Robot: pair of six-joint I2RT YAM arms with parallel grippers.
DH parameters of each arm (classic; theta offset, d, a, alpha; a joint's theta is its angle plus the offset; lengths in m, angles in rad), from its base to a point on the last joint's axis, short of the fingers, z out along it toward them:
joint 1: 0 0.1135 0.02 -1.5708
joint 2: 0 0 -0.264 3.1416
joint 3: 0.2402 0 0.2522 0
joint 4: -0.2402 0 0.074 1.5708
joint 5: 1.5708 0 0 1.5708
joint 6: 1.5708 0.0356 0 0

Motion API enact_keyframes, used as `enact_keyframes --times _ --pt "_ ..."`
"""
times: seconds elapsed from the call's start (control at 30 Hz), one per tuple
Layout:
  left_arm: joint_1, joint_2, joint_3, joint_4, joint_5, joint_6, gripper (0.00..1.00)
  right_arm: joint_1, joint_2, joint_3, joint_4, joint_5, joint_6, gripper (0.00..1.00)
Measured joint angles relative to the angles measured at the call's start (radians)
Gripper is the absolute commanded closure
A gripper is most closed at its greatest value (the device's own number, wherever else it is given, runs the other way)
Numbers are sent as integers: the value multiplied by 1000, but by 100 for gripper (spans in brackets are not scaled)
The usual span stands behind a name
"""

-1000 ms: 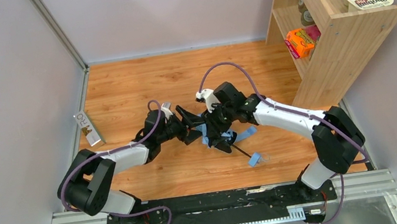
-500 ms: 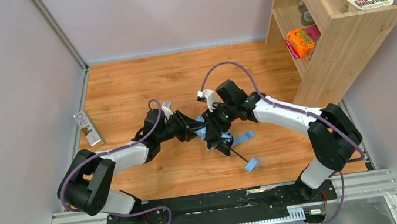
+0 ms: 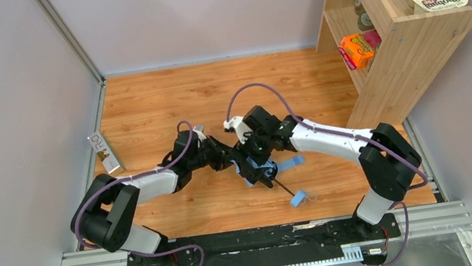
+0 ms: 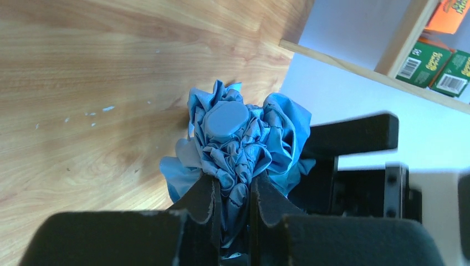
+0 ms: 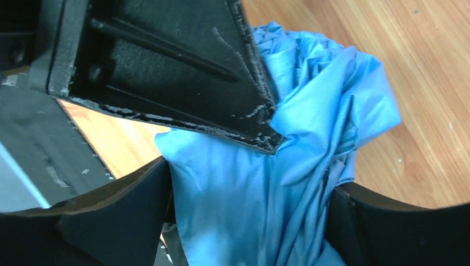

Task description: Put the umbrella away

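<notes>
- Your left gripper (image 4: pixel 235 187): the jaws are pinched almost together on a fold of the umbrella (image 4: pixel 238 144), with blue cloth squeezed between the pads.
- Your right gripper (image 5: pixel 249 185): the fingers stand wide on either side of the bunched canopy and the cloth touches both. You cannot tell whether they press it.
- Umbrella: it is collapsed into a crumpled sky-blue bundle. It lies near the middle of the wooden table (image 3: pixel 158 102), between your two grippers.
- End cap (image 4: pixel 225 120): round and grey-blue, it faces your left wrist camera.
- Shaft (image 3: pixel 283 184): thin and dark, it runs from the bundle toward the near right.
- Handle (image 3: pixel 297 198): small and light blue, it rests on the table at the shaft's end.
- Strap (image 3: pixel 289 164): it lies flat, just right of the bundle.
- Shelf unit (image 3: pixel 401 30): wooden, it stands at the far right, well apart from the umbrella.
</notes>
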Motion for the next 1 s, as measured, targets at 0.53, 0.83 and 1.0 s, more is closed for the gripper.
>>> enact_keyframes --times 0.53,0.83,1.0 --pt "-3 23 7 -158 8 -95 100 328 70 -2 6 740 -85 75" --pt "0 14 8 -179 -22 -107 73 290 70 -19 56 656 -109 100" --pt "0 7 8 -177 -29 -65 26 180 19 -74 119 431 -95 100"
